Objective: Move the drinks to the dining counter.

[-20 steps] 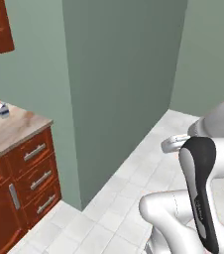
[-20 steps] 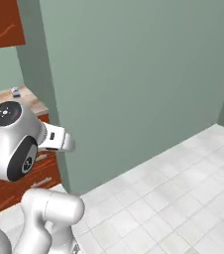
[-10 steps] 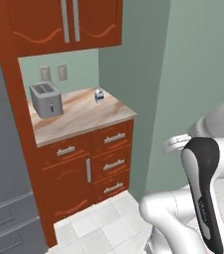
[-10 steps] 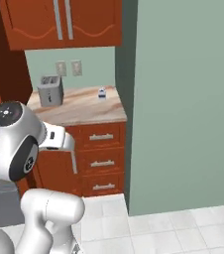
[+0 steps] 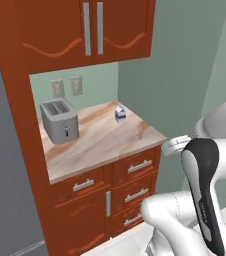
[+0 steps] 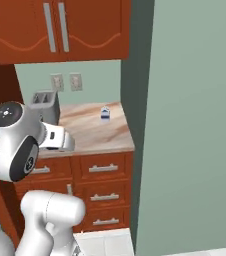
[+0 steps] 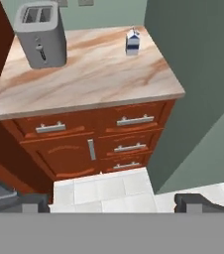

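A: What is seen in the left base view?

B: A narrow marbled counter [image 5: 100, 145] is seen under red-brown wall cabinets [image 5: 85, 30]. A grey toaster [image 5: 60, 120] is placed toward its back left corner, and the white-and-blue carton [image 5: 120, 114] is stood upright near the back right corner, well apart from the toaster. The arm is folded low in the foreground, well short of the counter.

A: And in the right base view?

B: The same counter [image 6: 95, 135] is shown from the other side. The carton [image 6: 105, 113] is found near the back edge, close to the right-hand wall. The toaster [image 6: 45, 102] is partly hidden behind the arm. Three drawers [image 6: 104, 192] are stacked beneath the counter's front edge.

A: What is given by the hand view?

B: The counter [image 7: 94, 79] is looked down on from above and in front. The carton [image 7: 132, 41] is seen at the back right corner, the toaster [image 7: 39, 34] at the back left. The gripper [image 7: 114, 203] is held with its two dark tips spread wide, and nothing is gripped between them; it is well apart from the carton.

A: How far along is the task judged to be?

B: It is judged early for this drink. The carton is not yet picked up and has still to be reached, grasped and carried to the dining counter. The bottle cannot be accounted for from these pictures.
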